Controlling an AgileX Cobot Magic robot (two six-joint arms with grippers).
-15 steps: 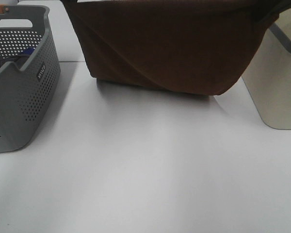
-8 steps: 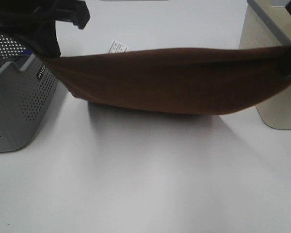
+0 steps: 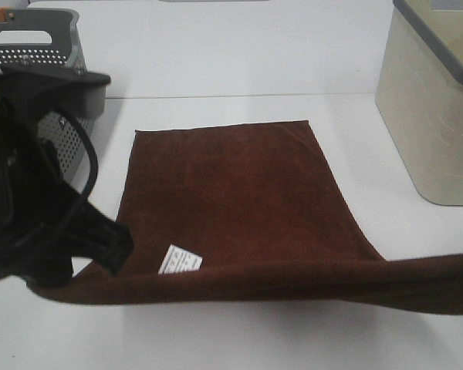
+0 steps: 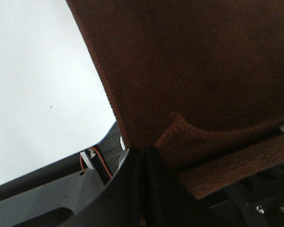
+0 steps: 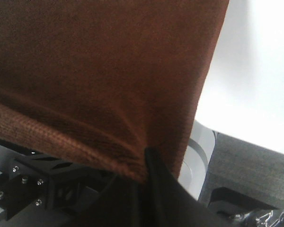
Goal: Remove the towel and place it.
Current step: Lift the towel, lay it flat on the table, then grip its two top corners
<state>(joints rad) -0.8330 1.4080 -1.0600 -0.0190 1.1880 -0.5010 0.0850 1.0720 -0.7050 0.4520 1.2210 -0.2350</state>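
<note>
A dark brown plush towel [image 3: 239, 193] lies spread on the white surface [image 3: 239, 339]. Its far part is flat and its near hemmed edge is held up in a taut fold, with a small white label [image 3: 179, 260] by the left corner. The left gripper [image 3: 108, 245] is clamped on the near left corner, and the right gripper [image 5: 149, 158] pinches the opposite one. A grey perforated basket [image 3: 31, 42] stands far left and a beige bin [image 3: 428, 116] stands right, both beside the towel.

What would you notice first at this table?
A big brown towel spread across the middle of the white table, its near edge held up at both corners. The left gripper pinches one corner; a grey basket sits back left and a beige bin on the right.
</note>
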